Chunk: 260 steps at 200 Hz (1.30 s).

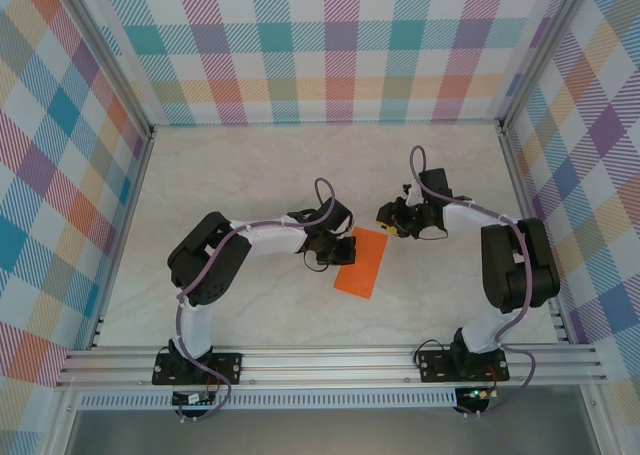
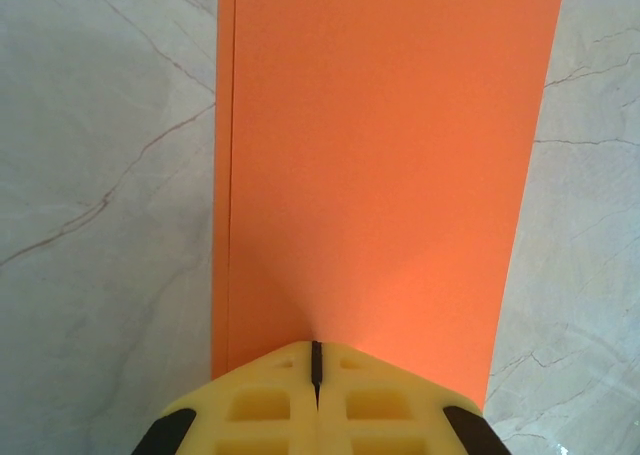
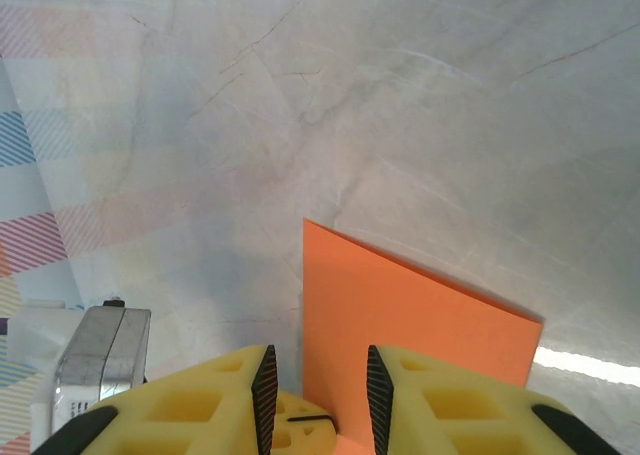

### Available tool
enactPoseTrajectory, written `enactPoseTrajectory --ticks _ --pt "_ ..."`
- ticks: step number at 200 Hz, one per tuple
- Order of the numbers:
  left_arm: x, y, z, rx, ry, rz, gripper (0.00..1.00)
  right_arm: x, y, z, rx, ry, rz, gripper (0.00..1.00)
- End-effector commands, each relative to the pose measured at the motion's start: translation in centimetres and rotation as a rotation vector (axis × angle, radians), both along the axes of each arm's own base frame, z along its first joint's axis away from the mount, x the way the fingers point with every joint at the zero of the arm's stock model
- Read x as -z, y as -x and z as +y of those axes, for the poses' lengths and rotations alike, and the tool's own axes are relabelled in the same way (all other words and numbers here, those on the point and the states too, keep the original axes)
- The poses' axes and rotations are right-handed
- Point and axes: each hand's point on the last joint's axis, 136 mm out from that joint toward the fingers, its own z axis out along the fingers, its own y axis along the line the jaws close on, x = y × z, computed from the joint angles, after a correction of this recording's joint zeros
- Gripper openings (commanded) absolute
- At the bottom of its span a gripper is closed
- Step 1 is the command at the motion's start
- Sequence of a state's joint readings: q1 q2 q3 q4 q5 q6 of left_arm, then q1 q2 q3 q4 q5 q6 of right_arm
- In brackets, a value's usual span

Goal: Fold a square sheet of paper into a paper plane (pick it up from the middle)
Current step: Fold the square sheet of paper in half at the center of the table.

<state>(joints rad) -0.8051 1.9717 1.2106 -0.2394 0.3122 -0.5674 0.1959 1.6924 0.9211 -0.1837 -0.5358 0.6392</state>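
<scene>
the square sheet of paper (image 1: 362, 263), folded over into a long rectangle, lies flat on the pale marbled table (image 1: 250, 165) between the two arms, in the middle of the work area. in the top view its long axis runs from far right to near left, one short end toward the back wall and the other toward the arm bases. the paper is plain bright orange and smooth, and in the left wrist view one long side shows two layers slightly out of line. the left gripper (image 1: 337, 251) sits at the sheet's left side with its yellow fingers (image 2: 270, 405) pressed fully together and their tips on the paper, in from its edge; pinching or merely pressing, the pictures don't settle. the right gripper (image 1: 386, 216) hovers just beside the far end, jaws a narrow gap apart and clasping nothing, a corner of the orange sheet visible through the gap in its wrist view. pastel checked walls (image 1: 330, 45) enclose the table.
</scene>
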Motion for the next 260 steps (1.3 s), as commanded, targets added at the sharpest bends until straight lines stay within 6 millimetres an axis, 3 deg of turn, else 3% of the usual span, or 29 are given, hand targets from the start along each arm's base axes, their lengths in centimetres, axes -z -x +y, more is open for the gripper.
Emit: enactPoseTrajectory --ticks 1,36,71,89,131,169,217,260 --pt "1.6 2.4 2.3 0.016 -0.130 0.058 0.00 1.7 0.0 -0.1 0.017 -0.015 0.043 0.32" --pt "1.8 2.6 2.3 0.030 -0.128 0.062 0.00 4.2 0.1 -0.8 0.045 0.038 0.088 0.31" --pt "1.9 2.7 2.4 0.025 -0.121 0.065 0.00 6.9 1.7 -1.1 0.044 0.056 0.161 0.31" --pt "1.9 2.7 2.4 0.024 -0.120 0.065 0.00 6.2 1.9 -1.1 0.037 0.045 0.145 0.31" --pt "1.9 2.8 2.6 0.018 -0.121 0.065 0.00 0.9 2.5 -0.1 -0.002 -0.041 0.051 0.33" --pt "2.0 2.7 2.2 0.013 -0.098 0.065 0.00 0.5 5.5 1.6 -0.044 -0.133 0.082 0.33" --pt "2.3 2.5 1.9 0.016 -0.079 0.041 0.00 2.3 7.9 2.6 -0.085 -0.127 0.115 0.32" --pt "2.5 2.6 1.7 0.024 -0.055 0.034 0.00 5.9 9.4 1.9 -0.103 -0.059 0.192 0.33"
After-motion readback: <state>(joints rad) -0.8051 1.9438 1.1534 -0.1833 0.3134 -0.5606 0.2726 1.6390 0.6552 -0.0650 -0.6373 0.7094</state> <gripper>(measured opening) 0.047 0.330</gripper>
